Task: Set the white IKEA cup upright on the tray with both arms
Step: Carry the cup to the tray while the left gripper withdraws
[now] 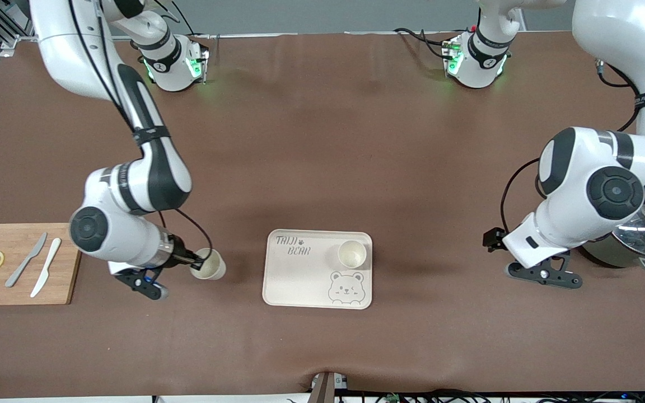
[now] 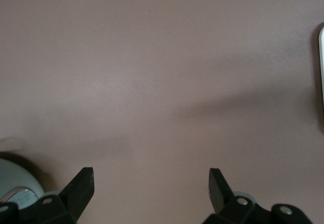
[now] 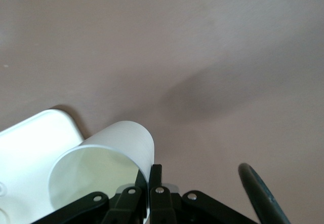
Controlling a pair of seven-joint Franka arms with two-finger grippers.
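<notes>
White IKEA cup [image 1: 208,264], pinched by its rim in the right gripper [image 1: 192,261], hangs tilted over bare table beside the tray [image 1: 300,280], where another cup [image 1: 351,253] already stands upright. Carry it across and level it before lowering onto free tray surface. Left gripper [image 1: 543,274] moves, fingers spread, over bare table near the pot.

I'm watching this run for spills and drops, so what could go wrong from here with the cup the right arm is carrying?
The right gripper pinches only the rim wall of the held cup, which is tilted, so it could slip or rotate in the grip. Another cup already stands on the tray, so a careless placement might knock it. The left gripper moves, open, over bare table near the pot.
</notes>
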